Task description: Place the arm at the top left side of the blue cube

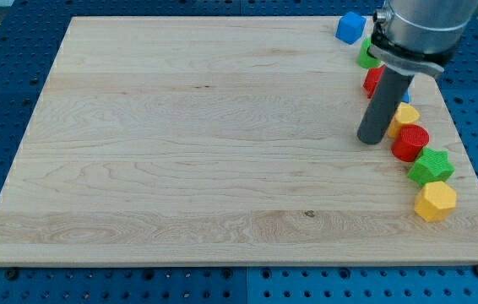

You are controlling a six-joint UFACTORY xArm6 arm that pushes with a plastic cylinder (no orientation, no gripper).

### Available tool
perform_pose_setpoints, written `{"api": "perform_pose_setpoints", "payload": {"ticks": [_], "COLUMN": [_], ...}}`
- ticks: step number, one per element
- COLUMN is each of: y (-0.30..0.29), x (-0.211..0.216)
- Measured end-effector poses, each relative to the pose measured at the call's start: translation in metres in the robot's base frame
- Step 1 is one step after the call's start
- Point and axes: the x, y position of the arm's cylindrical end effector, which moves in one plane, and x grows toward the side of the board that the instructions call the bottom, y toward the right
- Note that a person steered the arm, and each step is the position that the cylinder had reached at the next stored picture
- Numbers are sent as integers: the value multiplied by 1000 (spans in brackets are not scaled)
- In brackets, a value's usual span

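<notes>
Counter [180,152] carries all blocks along the view's right edge. Blue cube [350,27] sits at the top; below it, in a descending line: green block [364,57], red block [373,81], yellow block [406,115], red cylinder [410,143], green star [431,166], yellow hexagon [435,201]. My tip [372,139] rests just left of the red cylinder, well below the blue cube.

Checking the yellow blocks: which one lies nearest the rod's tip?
The yellow block just right of my tip; the yellow hexagonal block sits far lower, at the row's bottom.
</notes>
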Motion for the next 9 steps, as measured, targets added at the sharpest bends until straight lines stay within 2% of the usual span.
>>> {"api": "perform_pose_setpoints", "payload": {"ticks": [2, 4, 6, 7, 9], "y": [-21, -14, -21, -34, -22], "x": [-88, -189, -197, -218, -227]}}
